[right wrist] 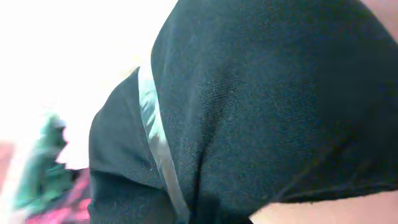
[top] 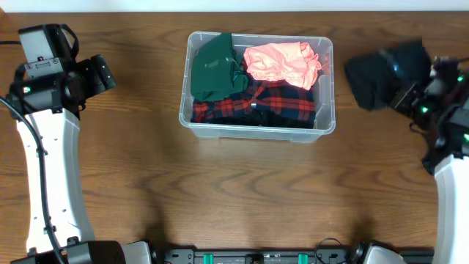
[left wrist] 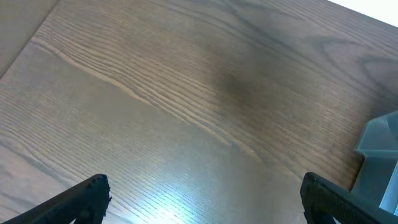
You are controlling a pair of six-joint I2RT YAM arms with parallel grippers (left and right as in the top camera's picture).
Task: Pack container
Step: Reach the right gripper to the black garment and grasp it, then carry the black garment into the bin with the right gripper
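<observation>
**The black cloth could miss the box**

The clear plastic rectangular container (top: 258, 126) sits on the 12 o'clock side of the brown wooden counter (top: 242, 205), between the 2 arms. Its open top faces up. Its long side runs from 9 o'clock to 3 o'clock. A folded green cloth (top: 212, 66), a crumpled pink cloth (top: 282, 62) and a red and black checked cloth (top: 256, 103) lie inside and fill most of it.

The right jaws are near the container, at 3 o'clock from it. A floppy black cloth (top: 381, 70) hangs from them and hides them. They look closed on it, but the tips cannot be seen. The left jaws are wide open with nothing in them, over bare counter at 9 o'clock.

The black cloth is big and loose. If it is let go too soon, part of it may hang over the rim at 3 o'clock or land on the counter. A hanging corner could catch the rim and push the light container. The container is quite full, so the cloth may sit high and slide out. The cloth also fills the right wrist view, so aiming looks hard.
</observation>
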